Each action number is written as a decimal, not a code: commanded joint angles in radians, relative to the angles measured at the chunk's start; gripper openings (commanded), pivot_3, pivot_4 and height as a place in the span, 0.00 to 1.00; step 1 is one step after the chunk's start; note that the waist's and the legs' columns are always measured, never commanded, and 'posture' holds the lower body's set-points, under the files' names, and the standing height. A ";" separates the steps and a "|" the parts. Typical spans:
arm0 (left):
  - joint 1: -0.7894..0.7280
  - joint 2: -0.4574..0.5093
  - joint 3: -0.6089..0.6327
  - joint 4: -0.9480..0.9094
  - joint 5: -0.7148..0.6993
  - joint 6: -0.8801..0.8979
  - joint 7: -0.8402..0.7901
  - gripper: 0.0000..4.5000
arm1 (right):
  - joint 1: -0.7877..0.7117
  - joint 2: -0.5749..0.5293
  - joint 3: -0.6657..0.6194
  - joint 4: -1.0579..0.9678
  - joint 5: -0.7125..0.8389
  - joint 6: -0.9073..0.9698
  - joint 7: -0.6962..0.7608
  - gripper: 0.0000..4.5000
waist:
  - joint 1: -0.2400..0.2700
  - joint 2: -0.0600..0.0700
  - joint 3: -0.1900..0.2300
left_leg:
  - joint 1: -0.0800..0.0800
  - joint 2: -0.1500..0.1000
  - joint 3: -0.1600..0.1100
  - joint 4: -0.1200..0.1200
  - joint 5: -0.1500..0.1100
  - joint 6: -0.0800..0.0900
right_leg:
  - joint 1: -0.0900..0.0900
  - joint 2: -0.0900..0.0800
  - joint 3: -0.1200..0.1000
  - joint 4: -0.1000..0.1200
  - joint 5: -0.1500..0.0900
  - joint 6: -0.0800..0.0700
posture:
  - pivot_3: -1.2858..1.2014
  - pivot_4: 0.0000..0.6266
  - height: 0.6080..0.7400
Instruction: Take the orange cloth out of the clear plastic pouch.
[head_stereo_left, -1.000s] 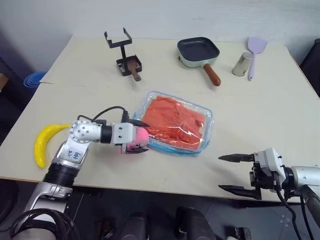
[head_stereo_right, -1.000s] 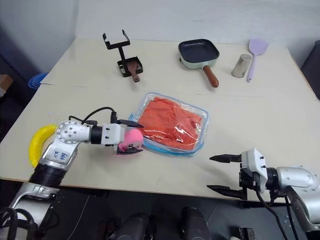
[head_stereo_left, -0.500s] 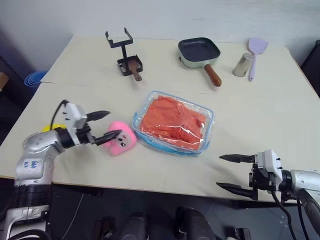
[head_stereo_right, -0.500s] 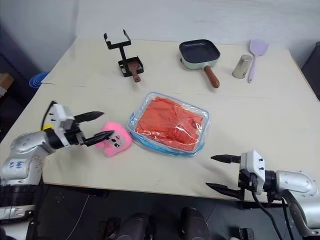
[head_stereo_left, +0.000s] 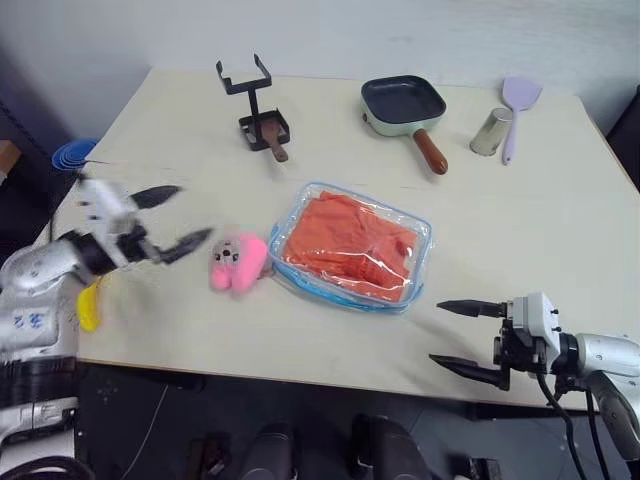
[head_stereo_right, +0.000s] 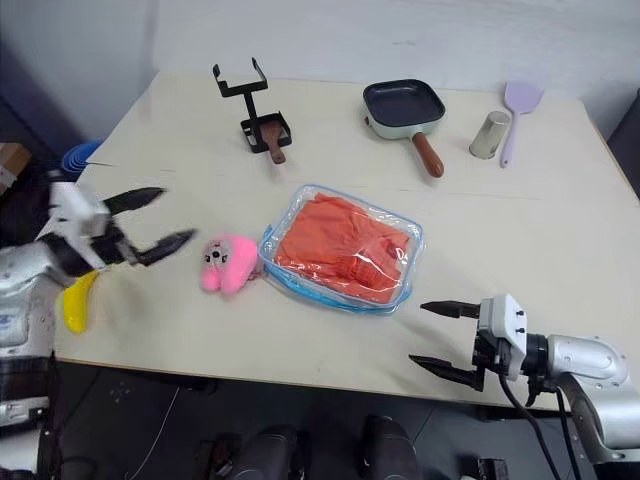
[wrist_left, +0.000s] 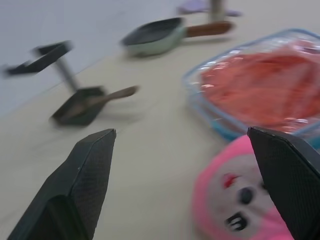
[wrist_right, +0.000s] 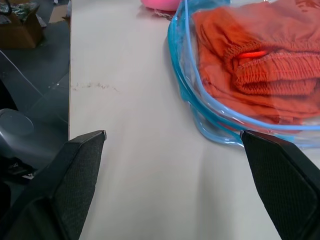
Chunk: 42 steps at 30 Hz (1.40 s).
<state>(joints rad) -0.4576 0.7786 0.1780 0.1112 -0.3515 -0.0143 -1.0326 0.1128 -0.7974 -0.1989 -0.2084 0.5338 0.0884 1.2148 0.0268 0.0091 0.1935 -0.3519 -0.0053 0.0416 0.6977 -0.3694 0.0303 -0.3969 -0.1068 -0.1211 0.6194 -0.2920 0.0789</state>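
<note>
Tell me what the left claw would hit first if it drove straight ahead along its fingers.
Most likely the pan at the back: the left claw, jaws open, points toward it past the far side of the pink plush toy. The clear plastic pouch lies next to the toy. Depth is uncertain.

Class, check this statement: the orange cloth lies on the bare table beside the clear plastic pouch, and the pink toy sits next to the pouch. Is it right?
Not quite. The orange cloth is inside the clear plastic pouch, not beside it; the left eye view shows this. The pink toy does sit next to the pouch.
</note>
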 joint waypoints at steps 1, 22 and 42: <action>-0.077 -0.013 -0.163 0.010 0.142 -0.137 -0.075 0.98 | 0.026 0.007 -0.073 -0.029 0.027 -0.005 -0.028 1.00 | 0.000 0.000 0.000 | 0.000 0.000 0.000 0.000 0.000 0.000 | 0.000 0.001 0.000 0.000 0.000 0.000 | 0.52 0.24 1.00; -0.377 -0.229 -0.426 0.477 0.315 -0.374 -0.201 0.57 | 0.221 0.162 -0.059 -0.283 0.042 -0.026 -0.166 1.00 | 0.000 0.000 0.000 | 0.000 0.003 0.006 0.001 0.000 0.000 | -0.001 0.007 0.004 0.001 0.000 0.000 | 0.52 0.24 1.00; -0.219 -0.329 -0.347 0.097 0.139 0.211 -0.098 0.01 | 0.059 0.166 0.193 -0.425 0.073 0.249 -0.307 1.00 | -0.004 0.000 0.000 | 0.001 0.003 0.004 0.002 0.001 0.000 | -0.001 0.006 0.005 0.002 0.000 0.000 | 0.52 0.24 1.00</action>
<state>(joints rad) -0.6857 0.4369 -0.1700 0.2598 -0.2252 0.2015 -1.1447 0.1755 -0.6318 -0.0101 -0.5976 0.6004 0.3216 0.9286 0.0228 0.0086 0.1937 -0.3510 -0.0021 0.0458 0.6993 -0.3687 0.0304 -0.3979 -0.1008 -0.1162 0.6212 -0.2919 0.0792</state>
